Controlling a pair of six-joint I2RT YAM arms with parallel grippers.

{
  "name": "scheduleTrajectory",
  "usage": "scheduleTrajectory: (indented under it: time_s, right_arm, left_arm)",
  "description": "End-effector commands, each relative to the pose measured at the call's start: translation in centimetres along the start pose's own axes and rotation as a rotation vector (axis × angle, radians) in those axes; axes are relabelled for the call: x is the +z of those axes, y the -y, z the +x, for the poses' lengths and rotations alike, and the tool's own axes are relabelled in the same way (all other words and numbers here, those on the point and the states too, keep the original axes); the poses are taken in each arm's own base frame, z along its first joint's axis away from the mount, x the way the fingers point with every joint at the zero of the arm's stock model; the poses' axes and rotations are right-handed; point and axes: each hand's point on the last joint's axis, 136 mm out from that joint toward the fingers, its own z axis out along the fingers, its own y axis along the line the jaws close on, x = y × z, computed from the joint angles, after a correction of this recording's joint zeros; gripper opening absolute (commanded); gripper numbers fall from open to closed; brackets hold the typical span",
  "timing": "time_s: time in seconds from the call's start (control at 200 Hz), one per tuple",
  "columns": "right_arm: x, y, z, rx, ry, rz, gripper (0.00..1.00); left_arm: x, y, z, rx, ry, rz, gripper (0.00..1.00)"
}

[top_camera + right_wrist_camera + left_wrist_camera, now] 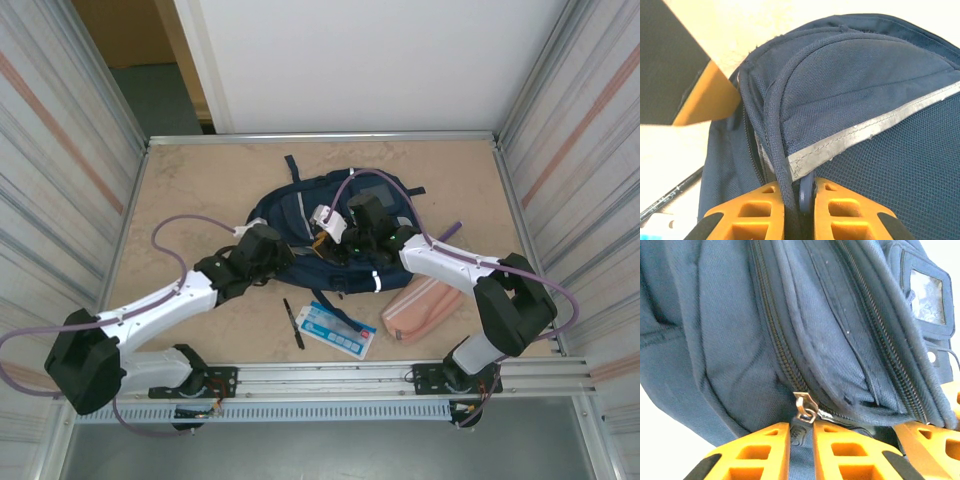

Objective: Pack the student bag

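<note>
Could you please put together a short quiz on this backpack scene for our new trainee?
1. True or false: the pink pouch is already inside the student bag.
2. The left end effector is pinched on: A) a zipper pull; B) a shoulder strap; C) a notebook.
3. On the table, what lies between the pen and the pink pouch?
Key: 1 false, it lies on the table beside the bag. 2 A. 3 the blue-and-white packet.
</note>
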Motion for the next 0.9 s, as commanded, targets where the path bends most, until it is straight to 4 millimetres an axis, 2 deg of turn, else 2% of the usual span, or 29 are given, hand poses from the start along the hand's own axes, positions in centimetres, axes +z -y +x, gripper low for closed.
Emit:
scheduleTrajectory:
  time_s: [0.0, 0.085, 0.251, 0.431, 0.481, 0.511, 0.646, 0.767, 0.847, 0.897]
  right_arm:
    - [-1.2, 0.2, -2.8, -0.055, 0.062, -0.008, 0.06]
    - [-1.2, -0.1, -2.4, -0.074, 0.052, -0.018, 0.06]
    - [-1.3, -0.3, -2.3, -0.107, 0.042, -0.023, 0.07]
    - [-1.4, -0.1, -1.8, -0.129, 0.019, -0.014, 0.07]
    - [-1.4, -0.1, -1.8, -0.131, 0.019, -0.013, 0.07]
    - [-1.4, -0.2, -1.8, -0.132, 0.019, -0.016, 0.07]
    - [-1.2, -0.2, -1.7, -0.128, 0.015, -0.021, 0.07]
    - [-1.2, -0.3, -1.8, -0.127, 0.02, -0.026, 0.07]
    - [-1.2, -0.4, -1.9, -0.125, 0.024, -0.03, 0.07]
    - [-1.2, -0.4, -2.0, -0.124, 0.027, -0.031, 0.07]
  left_arm:
    - [-1.0, -1.0, -0.3, 0.038, -0.018, 0.006, 0.12]
    - [-1.2, -1.2, -0.4, 0.061, -0.048, 0.033, 0.0]
    - [-1.1, -1.2, -0.2, 0.143, -0.097, 0.057, 0.0]
    - [-1.1, -2.6, -0.3, 0.172, -0.083, -0.009, 0.0]
    - [-1.1, -2.2, 0.0, 0.163, -0.094, 0.021, 0.24]
    - [-1.2, -1.7, 0.2, 0.158, -0.105, 0.05, 0.3]
    - [-1.8, -0.3, 0.8, 0.13, -0.115, 0.121, 0.38]
    - [-1.8, -0.6, 0.8, 0.158, -0.072, 0.074, 0.4]
    - [-1.3, -1.5, 0.8, 0.166, -0.063, 0.015, 0.42]
    - [-1.0, -1.4, 0.8, 0.176, -0.062, 0.016, 0.42]
